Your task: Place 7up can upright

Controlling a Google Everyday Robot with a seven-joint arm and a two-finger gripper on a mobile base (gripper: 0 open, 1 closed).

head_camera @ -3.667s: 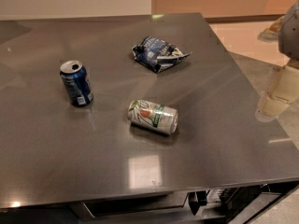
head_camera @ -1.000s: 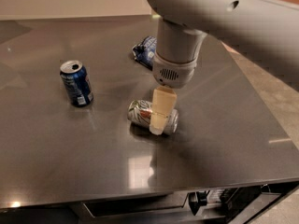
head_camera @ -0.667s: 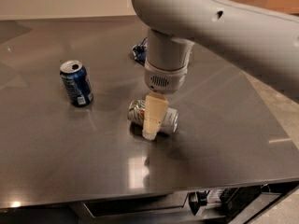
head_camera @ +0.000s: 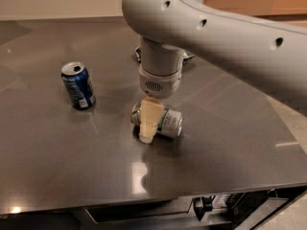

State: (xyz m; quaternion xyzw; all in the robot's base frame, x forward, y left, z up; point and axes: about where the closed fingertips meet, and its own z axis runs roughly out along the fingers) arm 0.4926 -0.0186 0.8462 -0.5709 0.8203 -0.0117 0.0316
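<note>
The 7up can (head_camera: pixel 171 122) lies on its side near the middle of the dark metal table (head_camera: pixel 57 152), silver end toward the right. My gripper (head_camera: pixel 149 127) hangs straight down from the big grey arm and sits right at the can, covering its left half. The can rests on the table.
A dark blue soda can (head_camera: pixel 78 85) stands upright to the left. A blue-and-white snack bag (head_camera: pixel 188 57) lies behind the arm, mostly hidden. The table's front edge runs along the bottom and its right edge falls off to the floor.
The arm has come in from the right and lowered onto the lying can. Over the last second the gripper shifted slightly left across the can, which has not moved.
</note>
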